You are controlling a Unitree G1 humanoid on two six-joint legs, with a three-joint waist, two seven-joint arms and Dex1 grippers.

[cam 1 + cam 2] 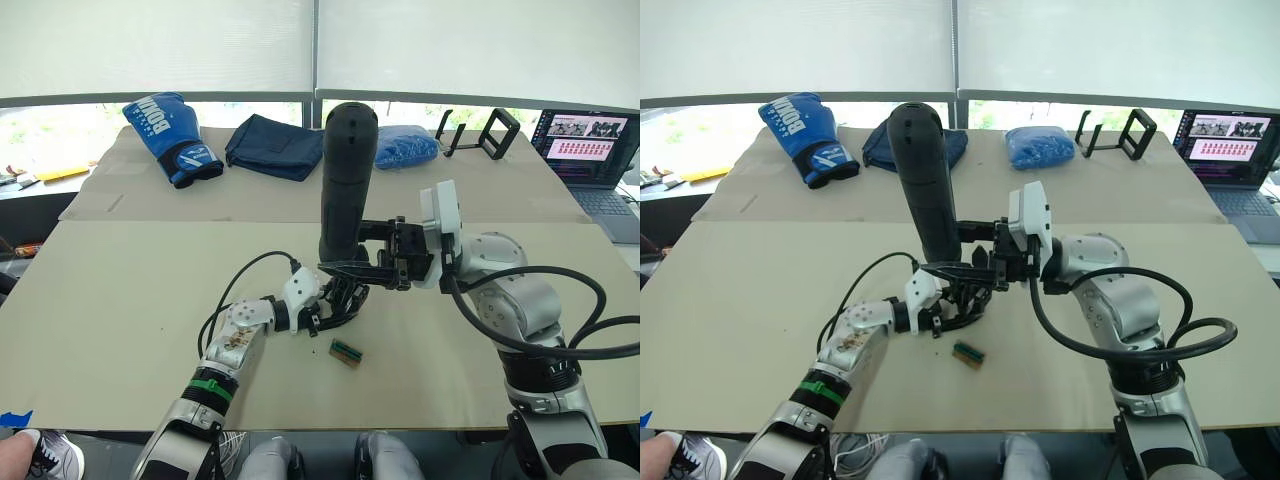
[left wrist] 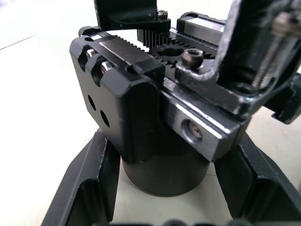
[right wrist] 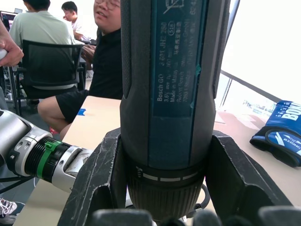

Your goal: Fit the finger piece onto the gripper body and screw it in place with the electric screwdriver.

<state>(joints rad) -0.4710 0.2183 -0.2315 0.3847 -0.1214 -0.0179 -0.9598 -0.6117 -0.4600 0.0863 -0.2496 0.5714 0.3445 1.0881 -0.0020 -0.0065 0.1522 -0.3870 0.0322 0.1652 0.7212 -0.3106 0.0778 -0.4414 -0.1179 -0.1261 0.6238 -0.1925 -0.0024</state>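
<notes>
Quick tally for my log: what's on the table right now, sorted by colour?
Black: 3 – electric screwdriver held upright in right pincer, gripper body held in left pincer, stand at the back
Blue: 3 – boxing glove, folded navy cloth, blue bag
Green: 1 – small part
Grey: 1 – laptop
Total: 8

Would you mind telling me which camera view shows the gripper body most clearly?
The left wrist view: the gripper body appears close between the left gripper's fingers, its toothed metal mechanism plain. In the eye views it is small, under the electric screwdriver.
</notes>
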